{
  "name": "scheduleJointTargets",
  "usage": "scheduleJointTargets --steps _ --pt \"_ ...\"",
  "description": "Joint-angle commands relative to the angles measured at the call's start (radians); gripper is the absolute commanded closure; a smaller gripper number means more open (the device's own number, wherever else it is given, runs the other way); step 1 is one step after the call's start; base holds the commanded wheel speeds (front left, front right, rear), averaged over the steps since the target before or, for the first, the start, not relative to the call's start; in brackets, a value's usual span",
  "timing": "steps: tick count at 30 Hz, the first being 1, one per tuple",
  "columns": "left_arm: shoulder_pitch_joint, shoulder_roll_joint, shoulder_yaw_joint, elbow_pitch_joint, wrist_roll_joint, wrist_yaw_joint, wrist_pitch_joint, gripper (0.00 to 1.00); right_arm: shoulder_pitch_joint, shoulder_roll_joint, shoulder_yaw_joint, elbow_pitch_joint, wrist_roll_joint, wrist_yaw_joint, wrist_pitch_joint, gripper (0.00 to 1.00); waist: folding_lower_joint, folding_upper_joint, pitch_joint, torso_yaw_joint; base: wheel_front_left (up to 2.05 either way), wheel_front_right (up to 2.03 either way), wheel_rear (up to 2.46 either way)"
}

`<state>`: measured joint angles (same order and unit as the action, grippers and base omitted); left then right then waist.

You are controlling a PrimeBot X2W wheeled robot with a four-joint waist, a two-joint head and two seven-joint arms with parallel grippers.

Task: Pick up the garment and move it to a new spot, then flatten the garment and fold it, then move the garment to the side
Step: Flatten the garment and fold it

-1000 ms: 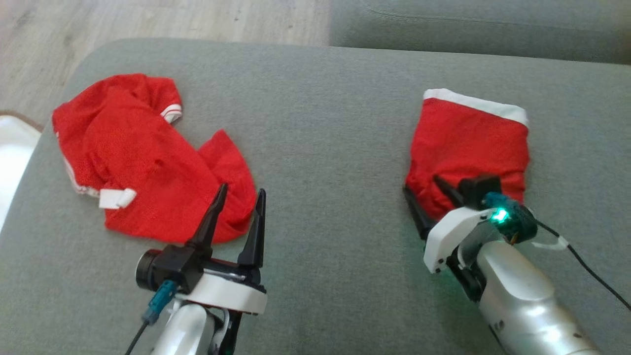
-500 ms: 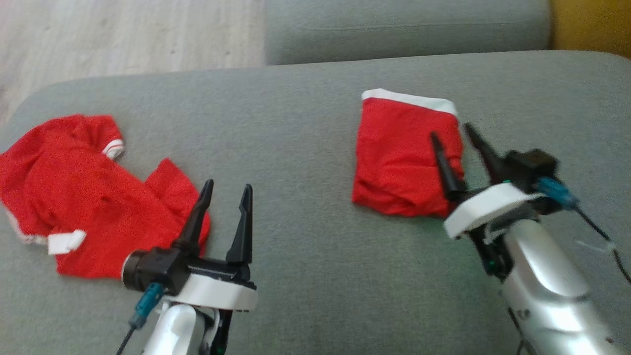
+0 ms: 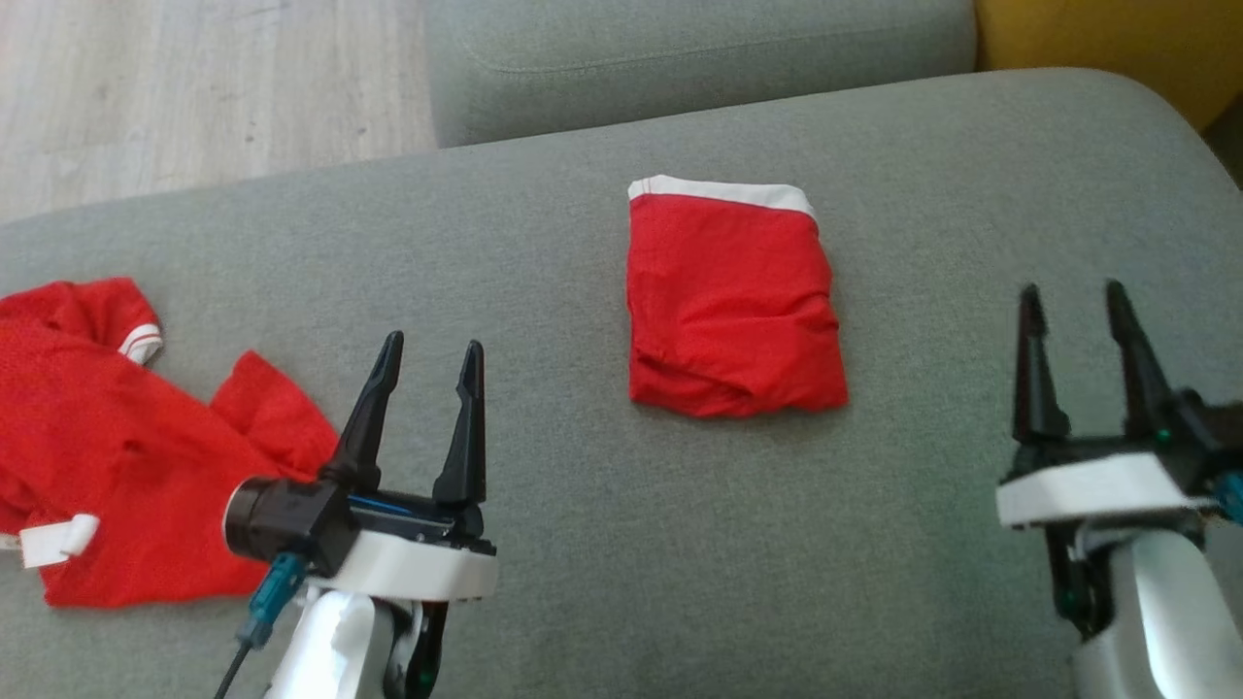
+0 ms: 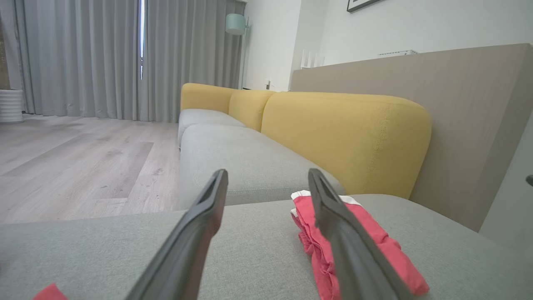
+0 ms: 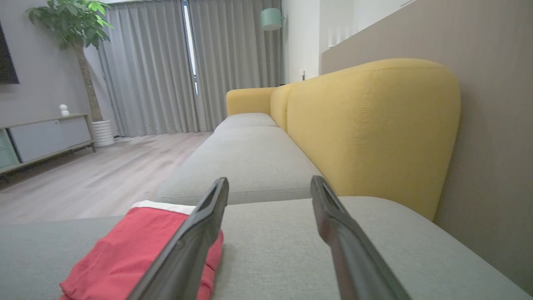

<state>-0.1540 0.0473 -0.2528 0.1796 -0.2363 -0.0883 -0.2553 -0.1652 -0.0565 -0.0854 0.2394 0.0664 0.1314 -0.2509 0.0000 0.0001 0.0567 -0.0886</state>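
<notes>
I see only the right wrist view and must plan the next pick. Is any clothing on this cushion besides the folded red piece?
Observer: Yes, a crumpled red garment lies at the cushion's left end, apart from the folded garment.
Operator: What's nearest it?
Observer: The left gripper, open and empty, by its right edge.
Operator: Am I touching the folded one?
Observer: No, the right gripper stands to its right, bare cushion between.
</notes>
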Motion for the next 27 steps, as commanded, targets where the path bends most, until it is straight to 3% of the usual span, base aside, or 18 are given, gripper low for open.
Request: scheduleJointTargets --steps 1,12,13,14,20,27 --pt "-0.015 0.003 0.042 -0.039 0.008 0.003 -0.006 0.00 -0.017 0.003 0.017 -0.039 -0.003 -0.001 -0.011 0.00 0.0000 -0.0001 0.003 -0.003 0.00 0.00 0.00" --pt "-0.011 0.003 0.035 -0.054 0.019 -0.011 -0.006 0.00 0.012 0.006 0.030 -0.046 0.031 -0.001 -0.011 0.00 0.0000 -0.0001 0.054 0.018 0.00 0.00 0.00" --pt "-0.016 0.003 0.032 -0.055 0.018 -0.012 -0.006 0.00 0.006 0.006 0.031 -0.043 0.027 -0.001 -0.011 0.10 0.0000 -0.0001 0.062 0.025 0.00 0.00 0.00" --pt "-0.021 0.003 0.029 -0.057 0.018 -0.012 -0.006 0.00 -0.003 0.006 0.032 -0.043 0.020 -0.001 -0.011 1.00 0.0000 -0.0001 0.072 0.032 0.00 0.00 0.00" --pt "-0.062 0.003 0.008 -0.063 0.018 -0.017 -0.006 0.00 -0.090 0.006 0.032 -0.014 -0.029 -0.001 -0.011 1.00 0.0000 -0.0001 0.153 0.092 0.00 0.00 0.00" --pt "-0.109 0.003 -0.023 -0.064 0.010 -0.022 -0.006 0.00 -0.252 0.006 0.020 0.150 -0.069 -0.001 0.022 1.00 0.0000 -0.0001 0.239 0.167 0.00 0.00 0.00"
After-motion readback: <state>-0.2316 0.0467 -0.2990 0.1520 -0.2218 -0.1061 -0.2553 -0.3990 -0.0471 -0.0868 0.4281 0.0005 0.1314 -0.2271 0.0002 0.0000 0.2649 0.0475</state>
